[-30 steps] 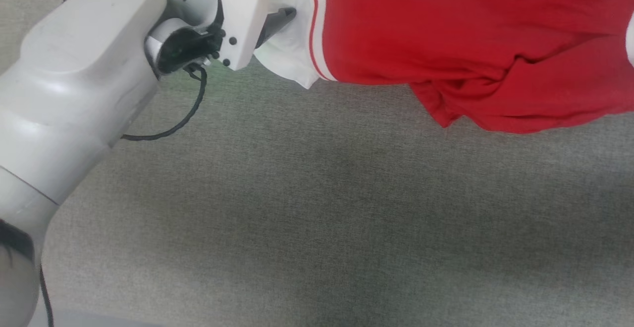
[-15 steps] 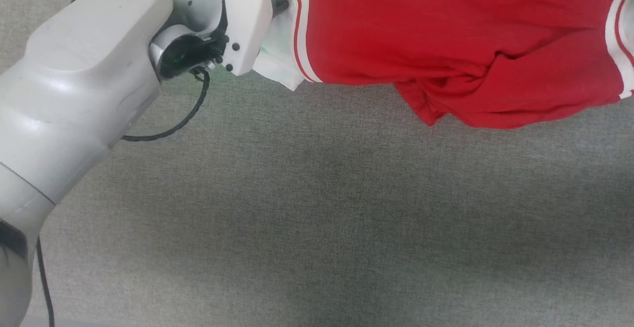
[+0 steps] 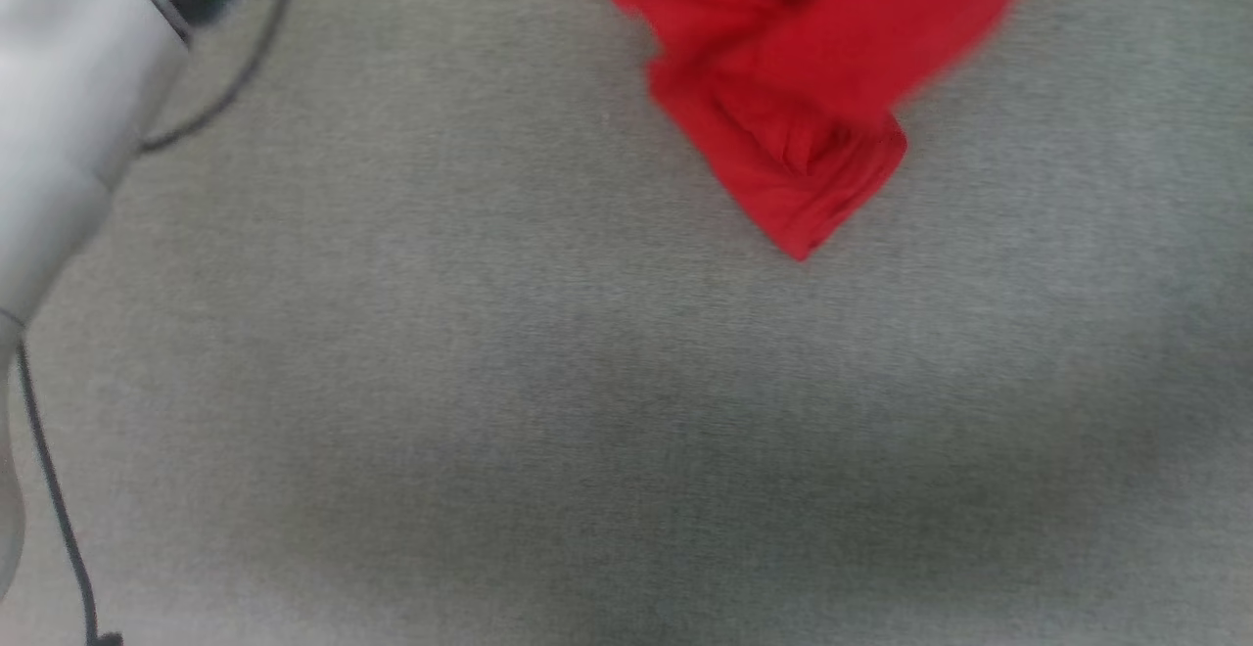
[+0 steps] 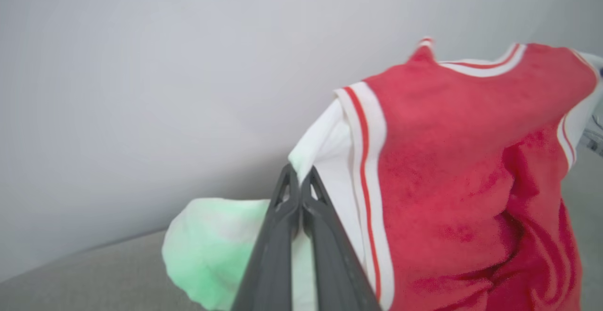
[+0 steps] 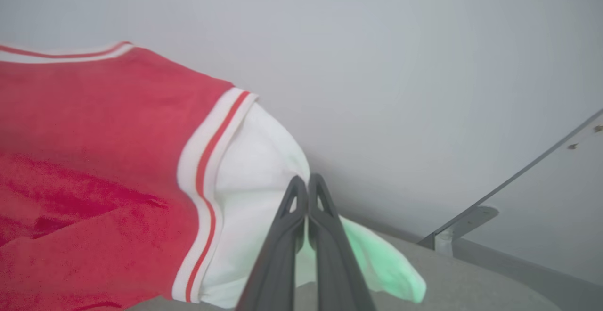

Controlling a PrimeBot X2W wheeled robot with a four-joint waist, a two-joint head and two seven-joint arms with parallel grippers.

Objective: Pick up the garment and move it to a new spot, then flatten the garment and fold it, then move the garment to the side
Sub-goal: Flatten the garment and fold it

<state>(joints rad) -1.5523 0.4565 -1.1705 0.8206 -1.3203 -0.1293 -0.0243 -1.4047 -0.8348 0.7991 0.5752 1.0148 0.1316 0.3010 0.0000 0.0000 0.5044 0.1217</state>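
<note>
While each tool pinches a white sleeve, we see the garment [image 4: 447, 160] strung out between them, raised over the grey bench [image 3: 626, 450]. In the left wrist view, the left tool [image 4: 299, 184] has its two dark fingers pressed together on the edge of one white sleeve [image 4: 330, 151], just beside the white-and-red striped trim. The part of that sleeve below the fingers glows green. The red body hangs to that view's right, creased toward its lower part.

In the right wrist view, the right tool [image 5: 307, 186] is likewise clamped tight on the other white sleeve [image 5: 254, 169], with the red body spreading to that view's left. A pale wall [image 5: 377, 42] stands behind the cloth, and a metal bracket [image 5: 464, 224] shows at the lower right.

From the head, we find the red cloth drooping from the top edge, blurred, its lowest bunched corner pointing down toward the bench. Whether it touches we cannot tell. Our pale left forearm [image 3: 59, 88] lies at the upper left, with a black cable [image 3: 49, 489] beside it.
</note>
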